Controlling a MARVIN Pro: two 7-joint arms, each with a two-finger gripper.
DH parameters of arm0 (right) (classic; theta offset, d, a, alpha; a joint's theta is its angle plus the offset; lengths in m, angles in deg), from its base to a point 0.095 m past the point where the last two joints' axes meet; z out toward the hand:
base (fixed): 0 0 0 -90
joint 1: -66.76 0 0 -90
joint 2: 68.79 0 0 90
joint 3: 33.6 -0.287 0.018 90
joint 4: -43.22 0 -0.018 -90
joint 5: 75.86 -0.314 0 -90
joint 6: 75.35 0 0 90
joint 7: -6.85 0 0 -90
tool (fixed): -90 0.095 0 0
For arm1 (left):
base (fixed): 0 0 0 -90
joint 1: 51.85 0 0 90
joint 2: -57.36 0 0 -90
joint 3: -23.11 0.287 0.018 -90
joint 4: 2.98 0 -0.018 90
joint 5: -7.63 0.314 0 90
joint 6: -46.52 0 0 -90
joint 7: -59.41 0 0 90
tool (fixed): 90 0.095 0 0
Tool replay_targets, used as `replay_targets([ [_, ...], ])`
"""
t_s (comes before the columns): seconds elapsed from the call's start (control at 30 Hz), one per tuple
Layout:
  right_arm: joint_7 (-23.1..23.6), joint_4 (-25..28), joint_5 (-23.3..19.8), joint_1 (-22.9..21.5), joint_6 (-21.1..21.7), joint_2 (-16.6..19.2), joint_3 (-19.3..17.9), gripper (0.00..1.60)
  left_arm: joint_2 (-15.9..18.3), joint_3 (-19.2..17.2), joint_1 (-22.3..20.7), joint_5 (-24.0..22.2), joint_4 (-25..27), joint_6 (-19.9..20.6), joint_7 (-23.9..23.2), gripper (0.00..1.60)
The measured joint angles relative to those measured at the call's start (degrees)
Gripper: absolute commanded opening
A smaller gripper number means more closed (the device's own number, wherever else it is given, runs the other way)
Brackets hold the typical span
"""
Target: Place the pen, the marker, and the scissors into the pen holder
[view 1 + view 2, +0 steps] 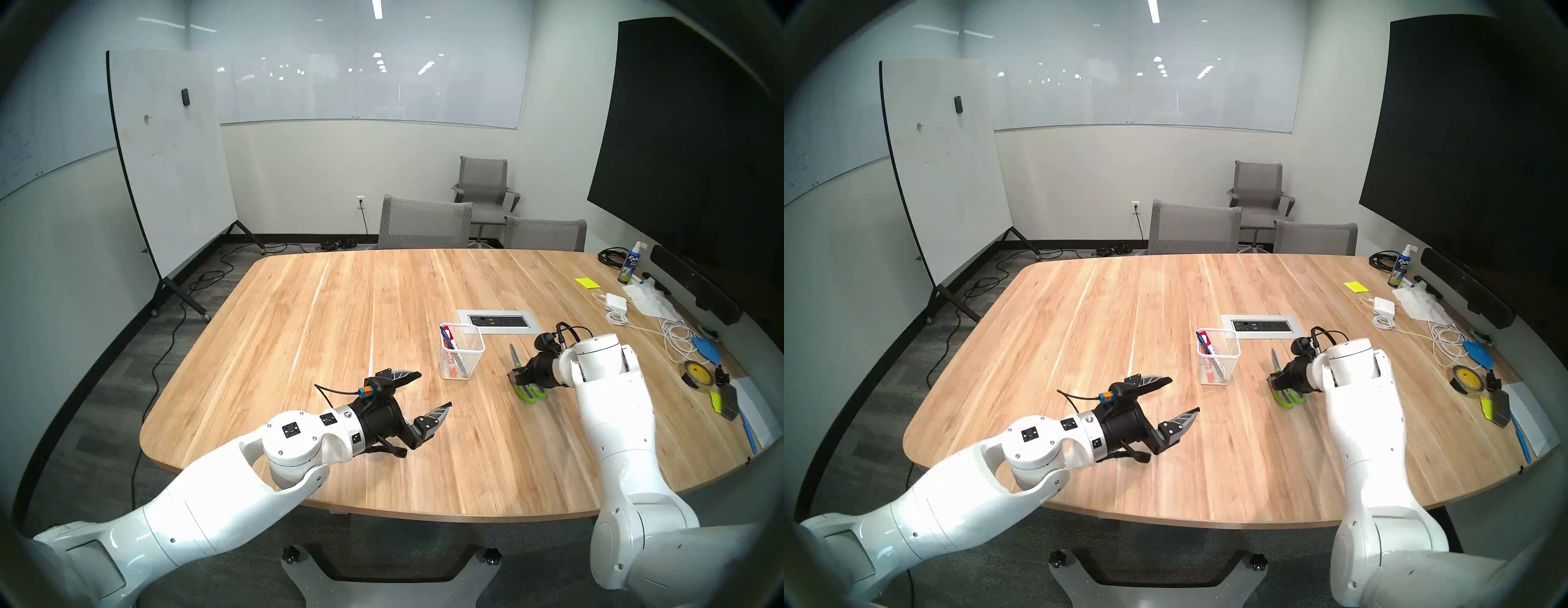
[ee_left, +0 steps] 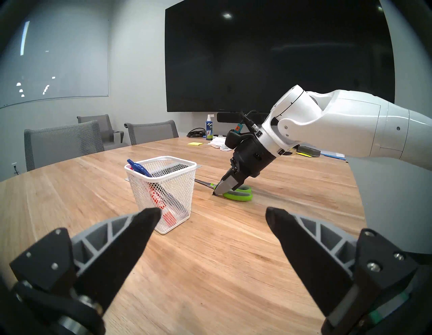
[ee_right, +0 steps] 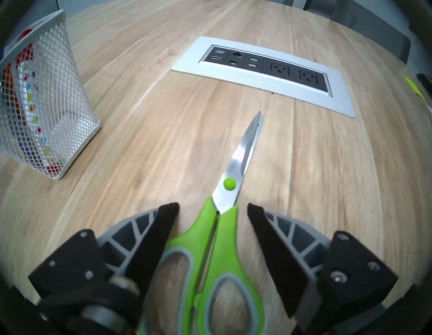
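Observation:
The scissors (image 3: 224,234) lie flat on the wooden table, lime-green handles toward me and blades pointing at the outlet panel. My right gripper (image 3: 212,205) is tipped down over them, open, with a finger on each side of the handles just behind the pivot. It also shows from the head (image 1: 515,380). The white mesh pen holder (image 1: 462,356) stands upright to the left of the scissors. A blue pen (image 2: 139,167) and a red-and-white marker (image 2: 163,205) lean inside it. My left gripper (image 1: 435,389) hovers open and empty, nearer me than the holder and to its left.
A recessed outlet panel (image 1: 498,320) sits just beyond the holder and scissors. A charger (image 1: 615,302), white cables, a tape roll (image 1: 695,373), a spray bottle (image 1: 632,265) and papers crowd the right edge. Grey chairs (image 1: 424,223) line the far side.

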State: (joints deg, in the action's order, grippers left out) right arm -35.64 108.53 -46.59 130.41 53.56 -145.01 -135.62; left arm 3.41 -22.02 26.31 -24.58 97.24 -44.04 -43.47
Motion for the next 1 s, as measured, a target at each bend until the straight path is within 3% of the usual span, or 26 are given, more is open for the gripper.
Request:
replay_targets([
  [0.1,-0.26,-0.1,0.22,-0.09,-0.21,-0.01,-0.02,0.77,0.05,0.0,0.04,0.04,0.1,-0.01,0.08,1.6],
  [0.47,-0.2,0.44,0.78,0.23,-0.35,0.08,-0.57,0.65,0.36,0.0,0.03,0.27,0.49,0.03,0.14,1.6],
  [0.53,0.3,0.54,0.76,0.32,-0.39,0.15,-0.64,0.51,0.39,0.0,0.03,0.28,0.5,0.03,0.14,1.6],
  [0.63,0.97,0.65,0.62,0.43,-0.63,0.27,-0.75,0.0,0.42,0.0,0.02,0.3,0.5,0.03,0.14,1.6],
  [1.0,3.92,1.94,-0.08,1.4,-2.25,0.89,-1.38,0.0,0.43,0.04,-0.1,0.32,0.51,0.07,0.0,1.6],
])
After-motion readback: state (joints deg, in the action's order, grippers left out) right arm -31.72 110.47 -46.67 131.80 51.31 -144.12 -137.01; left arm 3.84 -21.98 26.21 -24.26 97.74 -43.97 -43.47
